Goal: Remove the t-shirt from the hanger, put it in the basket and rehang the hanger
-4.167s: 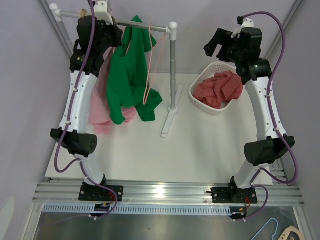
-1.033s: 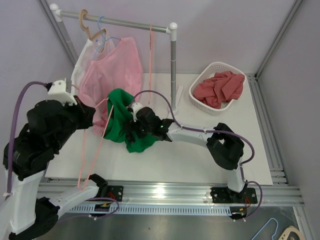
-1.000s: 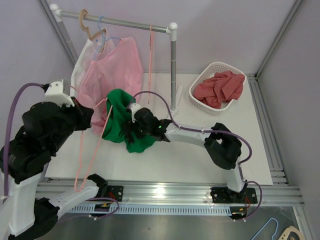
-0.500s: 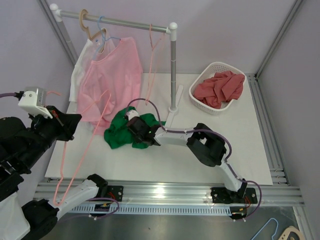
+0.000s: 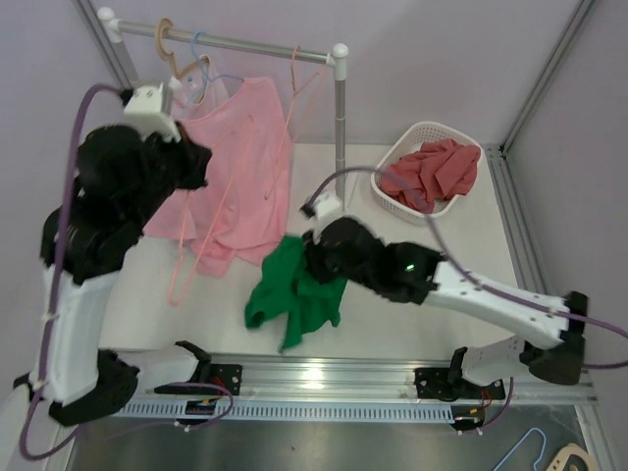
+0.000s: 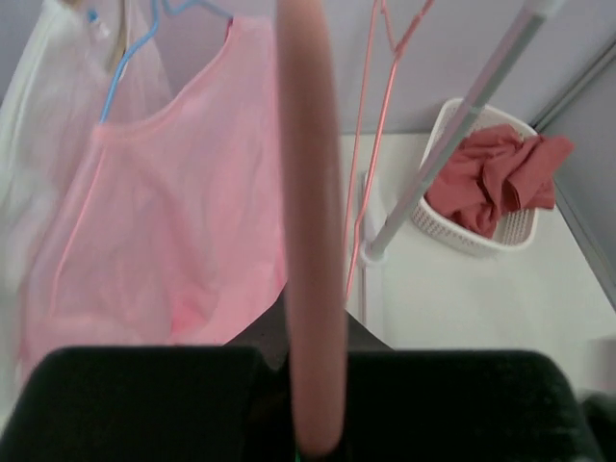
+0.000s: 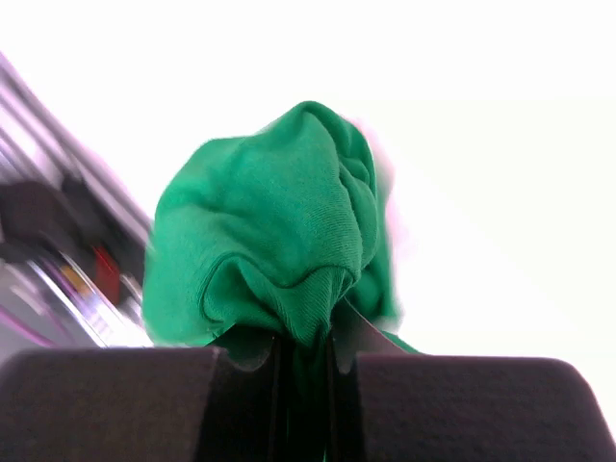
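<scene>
The green t-shirt [image 5: 294, 294] hangs bunched above the table's front middle, off the hanger. My right gripper [image 5: 312, 257] is shut on a fold of it. The right wrist view shows that green t-shirt [image 7: 279, 221] pinched between the jaws of the right gripper [image 7: 304, 371]. The pink wire hanger [image 5: 183, 294] dangles bare on the left, in front of the hanging pink shirt. My left gripper [image 5: 191, 162], raised high, is shut on it. In the left wrist view the hanger [image 6: 310, 192] runs upright through the left gripper [image 6: 310, 423].
A clothes rack [image 5: 339, 118] stands at the back with a pink shirt [image 5: 240, 147] on a blue hanger, a white garment on a wooden hanger [image 5: 172, 59], and a bare pink hanger [image 5: 294, 74]. A white basket [image 5: 392, 191] holding red cloth [image 5: 432, 167] sits back right.
My right gripper shut on the green t-shirt and lifted it off the table toward the front. My left arm stayed raised with the bare pink hanger.
</scene>
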Controlling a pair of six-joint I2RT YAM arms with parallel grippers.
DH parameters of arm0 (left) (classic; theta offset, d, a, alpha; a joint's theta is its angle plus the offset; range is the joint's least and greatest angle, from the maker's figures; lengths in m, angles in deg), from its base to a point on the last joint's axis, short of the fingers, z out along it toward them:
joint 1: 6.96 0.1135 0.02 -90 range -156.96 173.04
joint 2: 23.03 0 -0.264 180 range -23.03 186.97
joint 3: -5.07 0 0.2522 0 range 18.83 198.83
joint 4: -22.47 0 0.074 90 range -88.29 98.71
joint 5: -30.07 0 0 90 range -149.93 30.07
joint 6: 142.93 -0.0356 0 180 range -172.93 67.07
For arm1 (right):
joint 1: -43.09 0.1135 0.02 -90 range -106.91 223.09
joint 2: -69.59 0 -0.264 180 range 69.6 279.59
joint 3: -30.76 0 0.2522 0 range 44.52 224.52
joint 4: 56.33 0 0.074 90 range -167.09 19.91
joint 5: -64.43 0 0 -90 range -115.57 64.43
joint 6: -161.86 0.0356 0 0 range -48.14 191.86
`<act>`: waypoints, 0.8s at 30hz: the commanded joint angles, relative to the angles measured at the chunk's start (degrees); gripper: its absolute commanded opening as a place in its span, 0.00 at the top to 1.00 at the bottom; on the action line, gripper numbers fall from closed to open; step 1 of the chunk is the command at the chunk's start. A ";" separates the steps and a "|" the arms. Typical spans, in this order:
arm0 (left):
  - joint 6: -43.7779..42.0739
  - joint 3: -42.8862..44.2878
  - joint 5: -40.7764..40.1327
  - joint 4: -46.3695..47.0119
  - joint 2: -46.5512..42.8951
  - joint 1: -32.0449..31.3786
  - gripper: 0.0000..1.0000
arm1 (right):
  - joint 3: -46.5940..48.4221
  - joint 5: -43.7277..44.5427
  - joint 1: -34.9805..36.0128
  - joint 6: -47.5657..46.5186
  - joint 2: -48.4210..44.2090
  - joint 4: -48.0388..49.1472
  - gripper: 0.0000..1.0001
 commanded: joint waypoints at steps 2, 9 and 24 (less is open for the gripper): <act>-3.67 10.35 5.54 11.34 12.18 3.00 0.99 | 14.54 6.73 -12.64 -2.62 -7.76 -8.70 1.00; -9.47 27.42 5.36 13.54 30.03 6.16 0.99 | 42.55 -0.72 -38.57 -7.90 0.84 -14.50 1.00; -14.40 29.09 15.37 31.04 44.00 8.01 0.99 | 42.61 -7.75 -64.45 -4.05 18.24 -0.63 1.00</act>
